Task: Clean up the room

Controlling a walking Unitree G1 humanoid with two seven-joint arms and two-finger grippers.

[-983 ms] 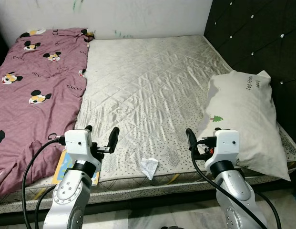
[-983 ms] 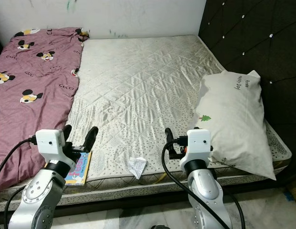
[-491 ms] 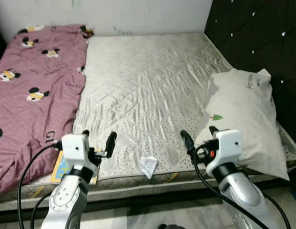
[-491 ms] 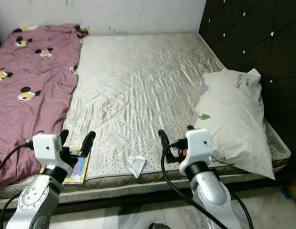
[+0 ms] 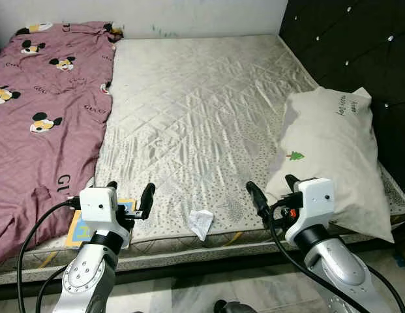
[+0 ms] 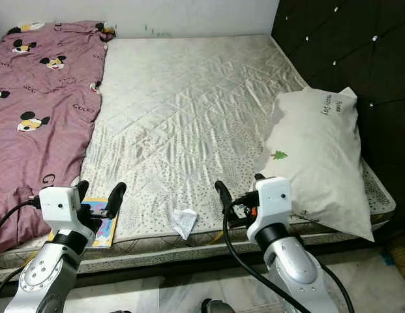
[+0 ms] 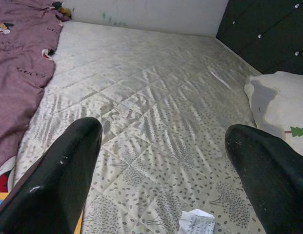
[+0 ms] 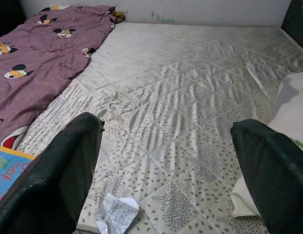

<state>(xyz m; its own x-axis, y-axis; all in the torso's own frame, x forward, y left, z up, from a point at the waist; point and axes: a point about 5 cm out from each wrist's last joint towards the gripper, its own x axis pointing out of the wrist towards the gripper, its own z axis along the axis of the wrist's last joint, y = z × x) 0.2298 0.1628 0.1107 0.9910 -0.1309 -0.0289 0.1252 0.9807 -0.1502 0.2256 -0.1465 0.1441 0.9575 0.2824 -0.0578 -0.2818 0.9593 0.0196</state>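
Lying between left gripper (image 5: 130, 197) and right gripper (image 5: 272, 192): crumpled paper (image 5: 201, 222).

The wide middle of the pale quilted mattress (image 5: 195, 111) lies open from the near edge back to the white wall, with free passage for either tool. The left tool (image 5: 129, 195) and right tool (image 5: 272, 193) hover over the near edge, fingers spread. Between them a small crumpled white paper (image 5: 201, 223) sits alone on the near edge, open on all sides. On the left, a maroon cartoon-print blanket (image 5: 42, 111) covers that side, and a colourful flat book (image 6: 98, 225) lies just under the left tool. On the right, a large white pillow (image 5: 332, 156) crowds the right tool, backed by a black tufted headboard (image 5: 359, 52).
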